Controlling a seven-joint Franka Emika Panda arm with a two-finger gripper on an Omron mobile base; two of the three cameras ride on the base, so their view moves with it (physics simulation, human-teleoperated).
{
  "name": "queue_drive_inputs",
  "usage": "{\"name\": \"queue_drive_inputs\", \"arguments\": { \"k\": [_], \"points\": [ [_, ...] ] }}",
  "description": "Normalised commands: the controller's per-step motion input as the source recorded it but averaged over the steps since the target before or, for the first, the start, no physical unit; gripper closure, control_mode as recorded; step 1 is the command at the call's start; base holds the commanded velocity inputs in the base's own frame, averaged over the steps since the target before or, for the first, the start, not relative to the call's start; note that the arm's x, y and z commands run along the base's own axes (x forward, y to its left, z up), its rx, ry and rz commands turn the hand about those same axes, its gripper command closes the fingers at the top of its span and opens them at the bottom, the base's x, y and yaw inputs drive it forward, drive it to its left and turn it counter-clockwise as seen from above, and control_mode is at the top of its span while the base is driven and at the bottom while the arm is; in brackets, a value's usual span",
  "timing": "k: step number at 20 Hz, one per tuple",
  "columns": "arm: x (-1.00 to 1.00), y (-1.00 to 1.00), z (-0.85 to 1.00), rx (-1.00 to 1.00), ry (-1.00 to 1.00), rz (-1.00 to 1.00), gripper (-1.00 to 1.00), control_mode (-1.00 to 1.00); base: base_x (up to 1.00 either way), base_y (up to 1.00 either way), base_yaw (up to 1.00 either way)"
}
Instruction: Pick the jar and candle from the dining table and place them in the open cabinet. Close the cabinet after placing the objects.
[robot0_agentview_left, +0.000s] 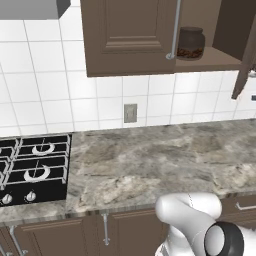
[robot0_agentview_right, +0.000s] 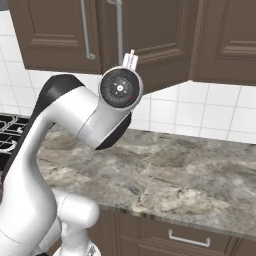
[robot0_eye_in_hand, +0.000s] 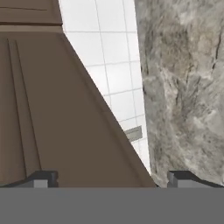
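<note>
Left base view, jar (robot0_agentview_left: 190, 43) on open cabinet (robot0_agentview_left: 130, 37) shelf (beside bar handle), hand view, jaws spread wide, empty

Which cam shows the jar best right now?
Left base view: the jar stands upright on the shelf of the open cabinet, just right of a silver bar handle, brown contents plain. The right base view and hand view give cabinet door panels but nothing I can identify as the jar.

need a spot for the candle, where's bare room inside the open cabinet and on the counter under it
Inside the cabinet, the shelf is bare to the right of the jar, up to the open door. The jar crowds the left end by the bar handle. Below, the marble counter lies bare from the gas hob rightwards.
</note>
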Motion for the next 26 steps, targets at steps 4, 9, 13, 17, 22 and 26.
{"name": "queue_drive_inputs", "arguments": {
  "k": [4, 9, 13, 17, 22, 26],
  "points": [
    [0.39, 0.22, 0.02, 0.06, 0.00, 0.17, -1.00, -1.00, 0.00, 0.00, 0.00],
    [0.44, 0.21, 0.04, 0.08, 0.00, 0.17, -1.00, -1.00, 0.00, 0.00, 0.00],
    [0.46, 0.26, 0.02, 0.05, 0.00, 0.14, -1.00, -1.00, 0.00, 0.00, 0.00],
    [0.50, 0.30, 0.00, 0.00, -0.02, 0.09, -1.00, -1.00, 0.00, 0.00, 0.00],
    [0.49, 0.27, 0.00, 0.00, -0.21, 0.01, -1.00, -1.00, 0.00, 0.00, 0.00],
    [0.51, 0.32, -0.01, -0.02, -0.23, 0.00, -1.00, -1.00, 0.00, 0.00, 0.00]
  ]
}}
